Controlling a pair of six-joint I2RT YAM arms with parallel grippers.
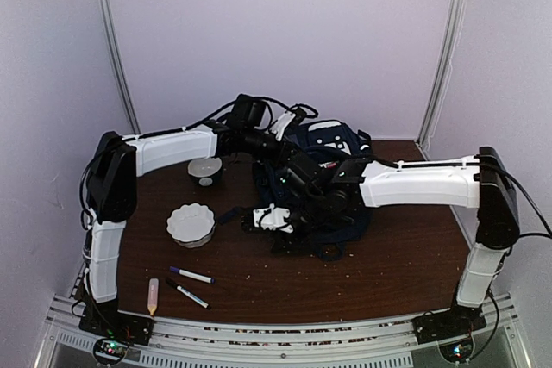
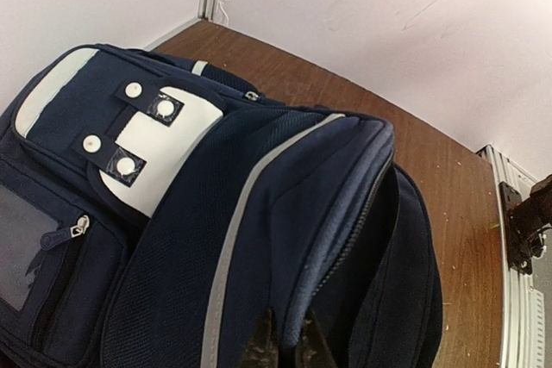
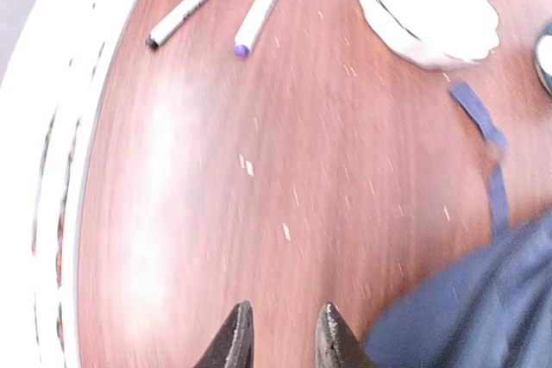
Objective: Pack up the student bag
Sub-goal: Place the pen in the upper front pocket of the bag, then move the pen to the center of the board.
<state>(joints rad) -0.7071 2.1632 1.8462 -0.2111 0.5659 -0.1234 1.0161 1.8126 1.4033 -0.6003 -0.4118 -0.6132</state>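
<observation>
The left gripper (image 2: pixel 286 329) pinches the student bag (image 2: pixel 285 178); the right gripper (image 3: pixel 283 321) gapes narrowly beside.

My left arm (image 1: pixel 172 151) stretches toward two o'clock, with my left gripper (image 2: pixel 286 346) pinched tight. My right arm (image 1: pixel 418 185) lies across toward nine o'clock, right gripper (image 3: pixel 280 333) tipped down, fingers slightly parted.

Right wrist view: glare is whitening the table (image 3: pixel 155 213), motion blur is smearing the student bag (image 3: pixel 483 308).
</observation>
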